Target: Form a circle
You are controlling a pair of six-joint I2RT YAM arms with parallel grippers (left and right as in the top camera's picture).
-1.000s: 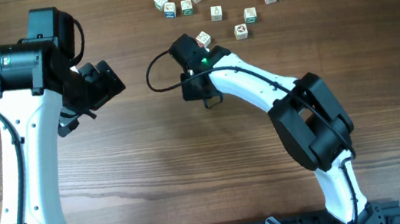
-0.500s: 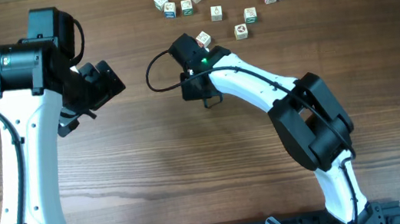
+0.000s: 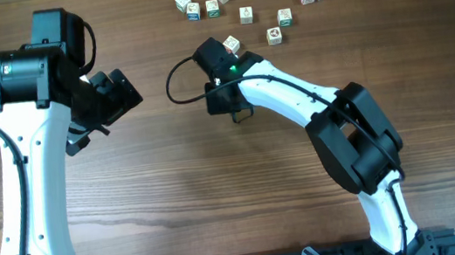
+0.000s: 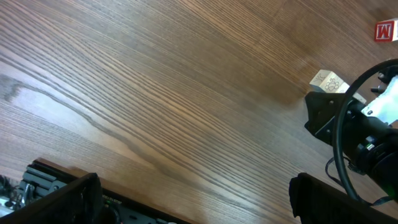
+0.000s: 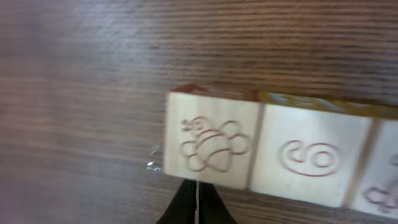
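The left arm (image 3: 26,171) stands along the left side, the left gripper (image 4: 193,202) spread wide. The right arm (image 3: 293,92) stretches forward and leftward, the right gripper (image 5: 196,205) closed to a point

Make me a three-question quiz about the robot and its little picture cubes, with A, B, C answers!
1. Seen from overhead, where are most cubes? A) at the top, beyond the right gripper B) under the left arm C) by the arm bases
2. What colour is the light on the right arm? A) red B) green C) blue
3. How is the left gripper? A) shut on a cube B) shut, empty C) open, empty
Answers: 1A, they lie scattered along the top. 2B, a green dot glows there. 3C, its fingers stand apart, nothing between.
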